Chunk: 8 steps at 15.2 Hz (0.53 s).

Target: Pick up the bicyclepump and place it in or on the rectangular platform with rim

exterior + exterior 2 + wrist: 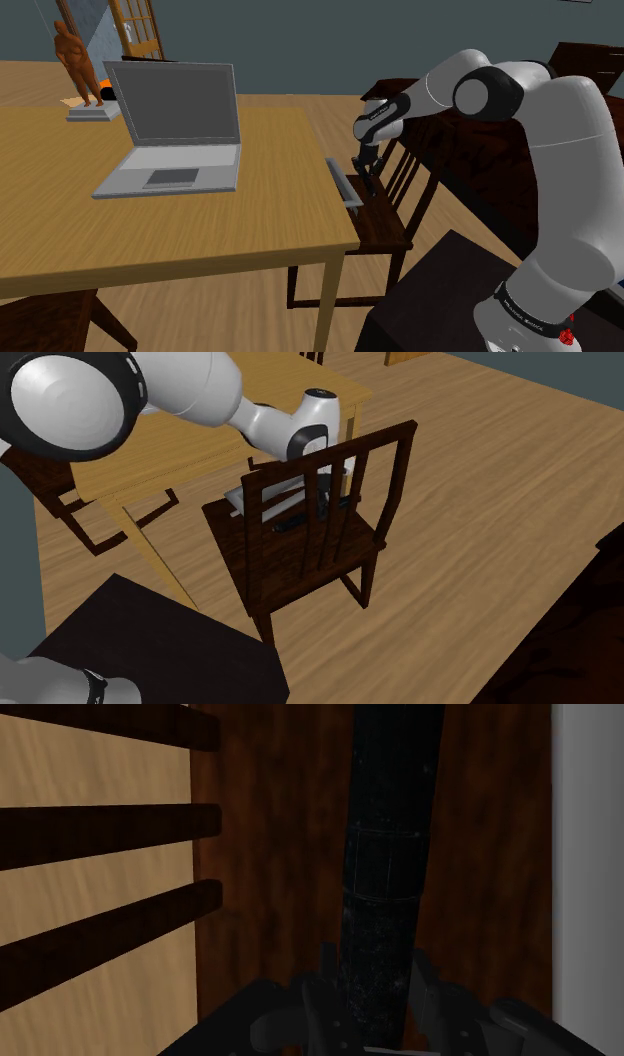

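Gripper (368, 178) pinching black bicycle pump (385, 854) low over dark chair seat (388, 218), grey rimmed tray (341, 182) sitting just beside.

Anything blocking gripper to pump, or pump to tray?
Nothing visible. The black two-finger gripper sits right at the black tubular pump on the dark wooden chair seat. The light grey rimmed rectangular tray lies beside it, nothing between.
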Motion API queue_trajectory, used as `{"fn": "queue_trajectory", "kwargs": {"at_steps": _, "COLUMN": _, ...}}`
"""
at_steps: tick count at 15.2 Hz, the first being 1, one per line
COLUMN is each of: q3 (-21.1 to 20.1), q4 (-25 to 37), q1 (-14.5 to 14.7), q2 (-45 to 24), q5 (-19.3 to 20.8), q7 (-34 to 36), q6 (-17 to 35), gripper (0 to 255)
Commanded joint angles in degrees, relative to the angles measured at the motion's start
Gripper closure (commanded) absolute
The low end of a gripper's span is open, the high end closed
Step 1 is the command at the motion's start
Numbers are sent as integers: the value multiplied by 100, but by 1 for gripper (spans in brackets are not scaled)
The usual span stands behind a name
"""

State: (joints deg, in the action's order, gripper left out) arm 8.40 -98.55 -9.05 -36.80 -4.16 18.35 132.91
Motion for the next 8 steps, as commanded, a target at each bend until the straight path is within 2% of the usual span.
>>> {"fn": "queue_trajectory", "kwargs": {"at_steps": 1, "q3": 14, "q4": -15, "q1": 6, "q2": 114, "q5": 16, "q7": 0, "q6": -100, "gripper": 255}}
{"fn": "queue_trajectory", "kwargs": {"at_steps": 8, "q3": 52, "q4": 21, "q1": 33, "q2": 456, "q5": 67, "q7": 20, "q6": -476, "gripper": 255}}
